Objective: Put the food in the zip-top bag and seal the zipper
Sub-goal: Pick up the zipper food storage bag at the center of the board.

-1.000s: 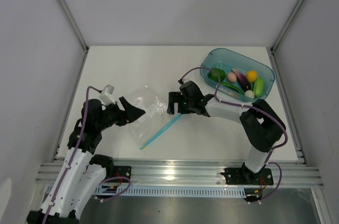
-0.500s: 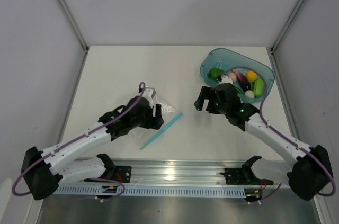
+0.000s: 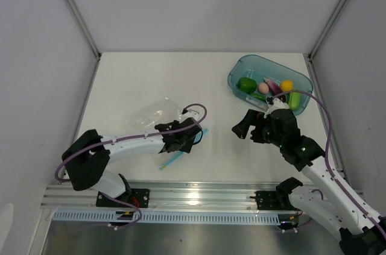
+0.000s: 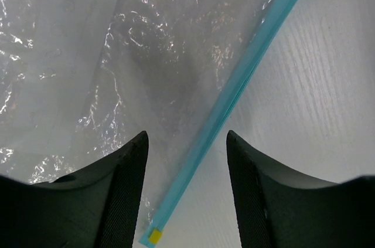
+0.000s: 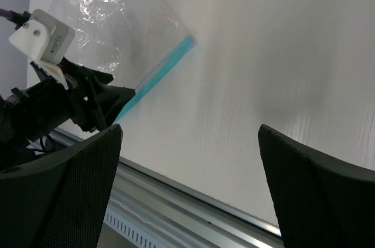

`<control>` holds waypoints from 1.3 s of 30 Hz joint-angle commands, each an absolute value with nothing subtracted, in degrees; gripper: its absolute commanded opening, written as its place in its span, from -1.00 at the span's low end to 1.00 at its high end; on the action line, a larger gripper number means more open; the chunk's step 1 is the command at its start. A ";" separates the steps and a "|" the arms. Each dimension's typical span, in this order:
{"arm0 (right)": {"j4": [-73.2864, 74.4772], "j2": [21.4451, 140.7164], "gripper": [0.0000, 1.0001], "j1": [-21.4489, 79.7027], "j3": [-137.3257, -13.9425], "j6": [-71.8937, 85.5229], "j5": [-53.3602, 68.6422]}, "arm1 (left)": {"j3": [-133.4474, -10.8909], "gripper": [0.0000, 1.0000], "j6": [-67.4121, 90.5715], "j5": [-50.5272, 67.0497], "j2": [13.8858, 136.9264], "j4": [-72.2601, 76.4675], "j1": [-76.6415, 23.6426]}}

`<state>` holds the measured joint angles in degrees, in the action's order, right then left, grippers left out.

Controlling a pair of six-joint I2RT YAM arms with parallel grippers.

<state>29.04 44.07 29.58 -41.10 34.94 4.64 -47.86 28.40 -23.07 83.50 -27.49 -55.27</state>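
The clear zip-top bag [image 3: 155,112] lies flat at the table's left-centre, its light-blue zipper [image 3: 171,160] along the right edge. My left gripper [image 3: 192,137] hovers low over that edge. In the left wrist view it [image 4: 186,136] is open, the zipper [image 4: 246,72] running between its fingers without touching either. My right gripper [image 3: 243,129] hangs open and empty over bare table right of the bag [image 5: 111,19]. The food sits in the teal tub [image 3: 306,80]: green pepper [image 3: 246,84], pink egg [image 3: 263,88], eggplant [image 3: 274,88], yellow-orange fruit [image 3: 286,85], long green vegetable [image 3: 295,99].
The metal rail [image 3: 199,195] runs along the table's near edge, close below both grippers. White walls and frame posts enclose the table at the left, back and right. The tub stands in the back right corner.
My left arm has swung right across the bag to its zipper edge, and its jaws have narrowed. My right arm has drawn back from the bag toward the right, still wide open.
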 commanded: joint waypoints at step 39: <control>19.60 63.35 0.96 41.92 -43.67 37.27 8.44 | -58.36 -0.99 37.69 -15.92 69.10 -40.43 -55.99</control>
<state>22.81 60.45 40.21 -38.61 37.08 8.43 -56.88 33.19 -20.67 73.32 -37.30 -55.70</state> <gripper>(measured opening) 0.988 0.005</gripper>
